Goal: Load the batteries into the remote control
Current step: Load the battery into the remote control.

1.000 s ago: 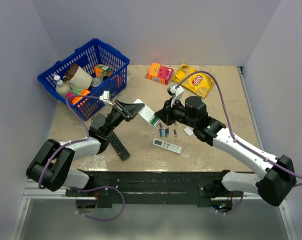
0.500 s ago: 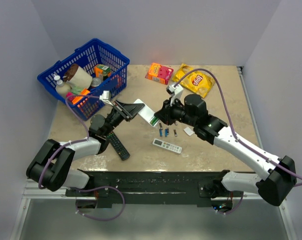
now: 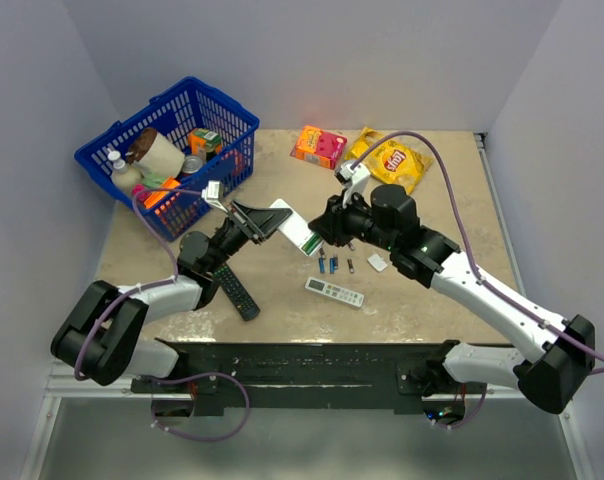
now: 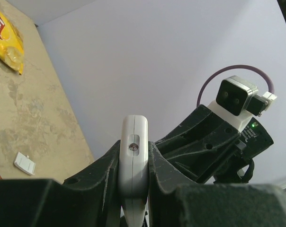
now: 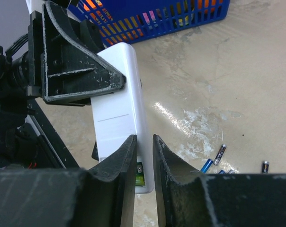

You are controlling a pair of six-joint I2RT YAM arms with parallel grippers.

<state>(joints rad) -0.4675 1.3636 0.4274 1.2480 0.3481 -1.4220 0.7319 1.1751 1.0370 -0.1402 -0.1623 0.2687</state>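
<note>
My left gripper (image 3: pixel 260 222) is shut on the short white remote control (image 3: pixel 294 228) and holds it above the table, plain back up. In the left wrist view the remote (image 4: pixel 133 135) stands edge-on between the jaws. My right gripper (image 5: pixel 144 142) hovers at the remote's (image 5: pixel 117 99) open battery bay, jaws almost together with the remote's end seen between them. A green battery (image 5: pixel 142 174) lies in the bay. Loose blue and dark batteries (image 3: pixel 328 264) lie on the table below, and also show in the right wrist view (image 5: pixel 207 165).
A small white battery cover (image 3: pixel 378 263) lies by the loose cells. A slim white remote (image 3: pixel 334 292) and a black remote (image 3: pixel 237 290) lie near the front. A blue basket (image 3: pixel 232 125) of groceries is back left, with an orange box (image 3: pixel 318 146) and a chips bag (image 3: pixel 387 160) at the back.
My right gripper has risen slightly at the remote's open end. The left gripper still holds the remote in about the same place.
</note>
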